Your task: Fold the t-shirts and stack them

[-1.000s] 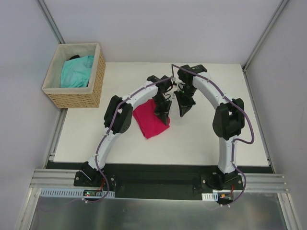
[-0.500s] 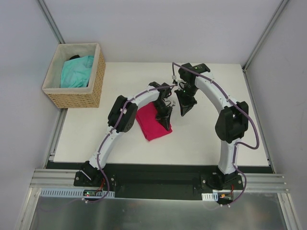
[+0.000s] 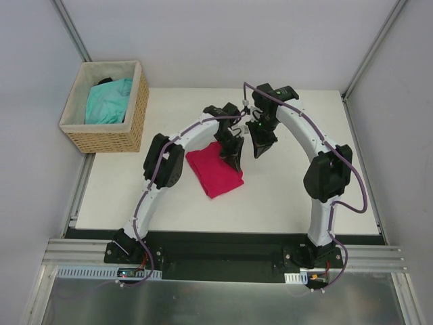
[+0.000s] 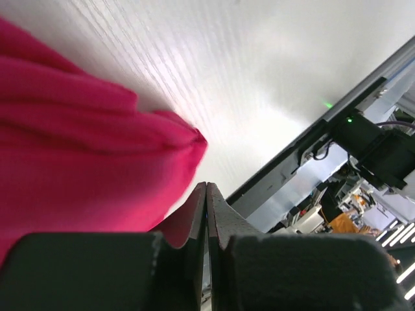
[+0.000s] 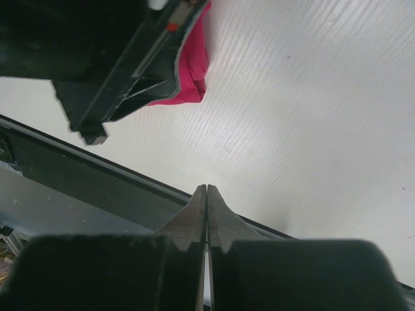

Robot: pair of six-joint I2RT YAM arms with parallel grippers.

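Observation:
The crimson-pink t-shirt [image 3: 211,173] lies folded into a small square on the white table [image 3: 284,196]. It fills the left of the left wrist view [image 4: 78,162] and shows as a corner in the right wrist view [image 5: 192,68]. My left gripper [image 3: 234,162] is shut and empty over the shirt's right edge; its fingertips [image 4: 206,188] are pressed together. My right gripper [image 3: 261,152] is shut and empty over bare table just right of the shirt, fingers closed [image 5: 206,189]. The turquoise t-shirt [image 3: 108,100] lies crumpled in the basket.
A woven wicker basket [image 3: 132,118] stands at the table's back left corner. Grey walls and metal posts enclose the table. A black rail [image 3: 216,245] runs along the near edge by the arm bases. The left arm's gripper body [image 5: 117,58] fills the upper left of the right wrist view.
My left gripper has barely moved and is still over the shirt's right edge. My right gripper has shifted slightly away from me. The shirt stays folded in place.

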